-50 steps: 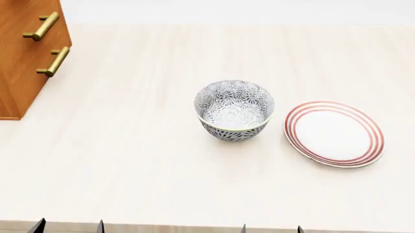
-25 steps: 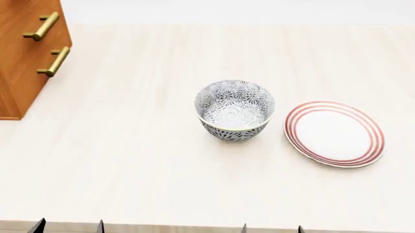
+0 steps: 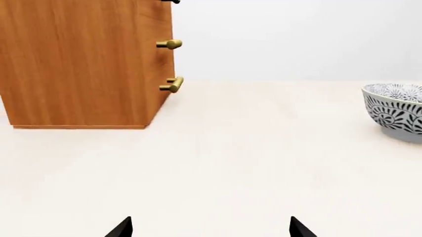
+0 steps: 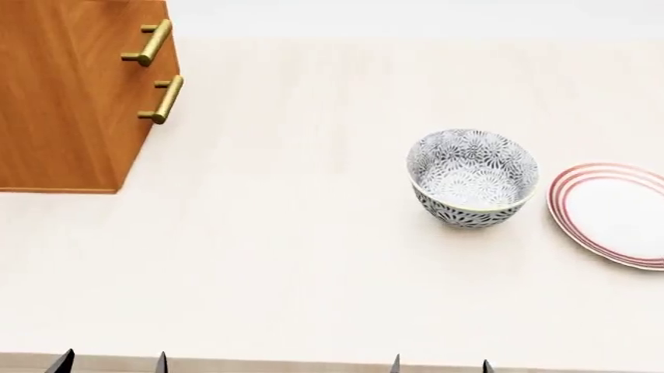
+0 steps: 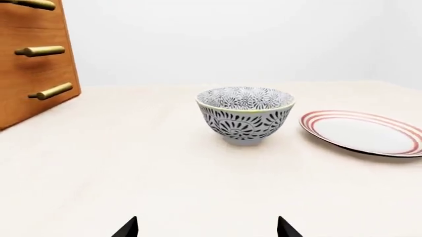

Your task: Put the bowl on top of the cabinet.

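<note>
Head view gives me the pale tabletop (image 4: 291, 256) first, then the cabinet (image 4: 62, 101) standing on it at far left, its brass handles (image 4: 161, 99) facing the middle. I see the plate (image 4: 612, 214) at the right edge, and the bowl (image 4: 473, 177) upright just beside it, well apart from the cabinet. My left pincer (image 3: 209, 228) and right pincer (image 5: 207, 228) both gape wide, holding nothing.

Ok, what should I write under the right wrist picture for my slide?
A patterned bowl sits upright on the table between a red-ringed plate and the wooden cabinet.
</note>
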### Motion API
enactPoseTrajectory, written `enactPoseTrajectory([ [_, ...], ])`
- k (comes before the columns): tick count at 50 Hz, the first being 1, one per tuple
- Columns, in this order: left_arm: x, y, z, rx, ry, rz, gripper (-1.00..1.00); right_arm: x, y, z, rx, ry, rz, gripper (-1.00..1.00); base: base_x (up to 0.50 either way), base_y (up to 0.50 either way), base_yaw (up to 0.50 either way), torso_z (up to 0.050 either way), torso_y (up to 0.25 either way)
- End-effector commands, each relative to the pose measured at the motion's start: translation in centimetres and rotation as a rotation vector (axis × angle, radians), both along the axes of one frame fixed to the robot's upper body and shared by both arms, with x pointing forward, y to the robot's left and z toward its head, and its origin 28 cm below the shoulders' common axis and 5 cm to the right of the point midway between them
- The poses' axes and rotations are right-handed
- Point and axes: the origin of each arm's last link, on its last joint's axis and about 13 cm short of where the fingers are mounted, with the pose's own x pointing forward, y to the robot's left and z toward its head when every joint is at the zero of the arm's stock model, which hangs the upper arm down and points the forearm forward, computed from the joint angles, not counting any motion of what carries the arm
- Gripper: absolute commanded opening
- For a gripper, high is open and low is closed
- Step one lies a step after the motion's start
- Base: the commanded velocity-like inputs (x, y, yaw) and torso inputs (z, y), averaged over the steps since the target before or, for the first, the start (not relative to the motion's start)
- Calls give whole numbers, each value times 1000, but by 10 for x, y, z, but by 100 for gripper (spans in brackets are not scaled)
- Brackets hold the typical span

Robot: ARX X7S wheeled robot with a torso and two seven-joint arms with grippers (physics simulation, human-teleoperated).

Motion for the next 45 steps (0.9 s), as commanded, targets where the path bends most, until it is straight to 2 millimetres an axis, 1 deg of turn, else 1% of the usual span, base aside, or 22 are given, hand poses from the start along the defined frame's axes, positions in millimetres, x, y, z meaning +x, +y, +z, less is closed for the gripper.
enactPoseTrajectory([
  [1, 0, 0, 0, 1, -1, 1, 100, 1, 0, 0, 0, 0, -1, 100, 0, 406, 0, 0, 0],
  [8, 0, 0, 0, 1, 0, 1, 100, 1, 1, -1, -12, 10, 6, 100, 0, 369, 0, 0, 0],
  [45, 0, -2, 1, 24, -6, 4, 100, 2, 3, 0, 7, 35, 11, 100, 0, 0, 0, 0, 0],
])
